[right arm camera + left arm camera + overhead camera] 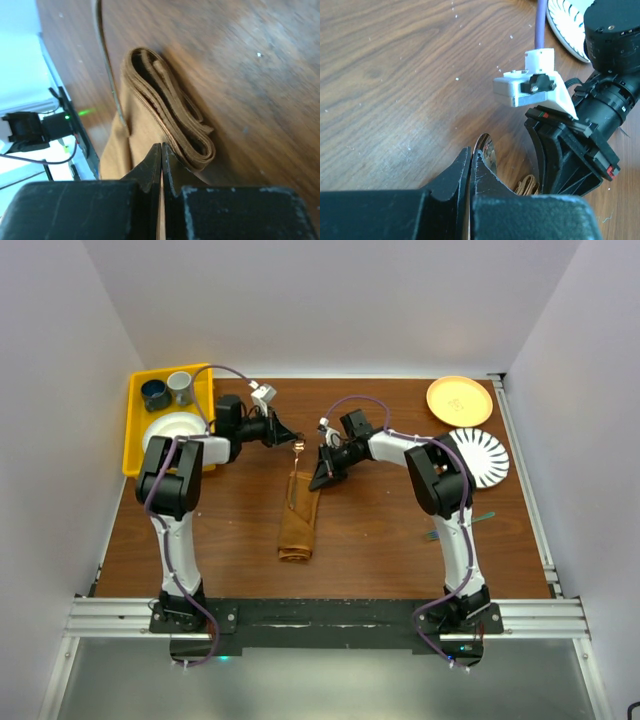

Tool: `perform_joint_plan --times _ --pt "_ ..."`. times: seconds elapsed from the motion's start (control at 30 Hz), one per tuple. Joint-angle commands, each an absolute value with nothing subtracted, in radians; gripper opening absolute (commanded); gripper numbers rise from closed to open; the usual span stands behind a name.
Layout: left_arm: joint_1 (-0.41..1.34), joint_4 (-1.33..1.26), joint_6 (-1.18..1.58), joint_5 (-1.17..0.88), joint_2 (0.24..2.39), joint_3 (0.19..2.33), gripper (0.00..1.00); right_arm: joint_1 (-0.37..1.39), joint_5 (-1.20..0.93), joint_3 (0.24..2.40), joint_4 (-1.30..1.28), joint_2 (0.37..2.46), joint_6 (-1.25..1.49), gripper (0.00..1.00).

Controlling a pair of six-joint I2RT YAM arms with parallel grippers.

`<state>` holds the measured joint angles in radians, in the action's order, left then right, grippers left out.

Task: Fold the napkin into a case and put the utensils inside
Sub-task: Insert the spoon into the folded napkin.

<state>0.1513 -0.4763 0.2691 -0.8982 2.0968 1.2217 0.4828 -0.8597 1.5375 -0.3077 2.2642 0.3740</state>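
Note:
The rust-brown napkin, folded into a narrow case, lies mid-table. A spoon's silvery bowl sticks out past the case's far end. In the left wrist view the bowl sits just beyond my left gripper, which is shut. I cannot tell if the tips touch the bowl. My left gripper comes in from the left. My right gripper is shut, its tips resting on the cloth at the case's layered open end. A thin utensil handle runs under a cloth fold.
A yellow bin with two cups and a white plate stands at the far left. An orange plate and a white striped plate are at the far right. A thin teal-green piece lies beside the right arm.

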Motion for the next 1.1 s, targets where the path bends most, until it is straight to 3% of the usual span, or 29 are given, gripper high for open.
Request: perform_joint_plan --times 0.0,0.57,1.07 --pt "0.141 -0.479 0.242 -0.923 2.111 1.255 0.00 0.494 -0.827 1.603 -0.371 2.273 0.324 0.00" --pt "0.140 -0.508 0.253 -0.939 2.134 1.309 0.00 0.495 -0.828 1.624 -0.408 2.293 0.293 0.00" --pt "0.141 -0.494 0.295 -0.962 2.020 1.132 0.00 0.495 -0.785 1.586 -0.391 2.303 0.324 0.00"
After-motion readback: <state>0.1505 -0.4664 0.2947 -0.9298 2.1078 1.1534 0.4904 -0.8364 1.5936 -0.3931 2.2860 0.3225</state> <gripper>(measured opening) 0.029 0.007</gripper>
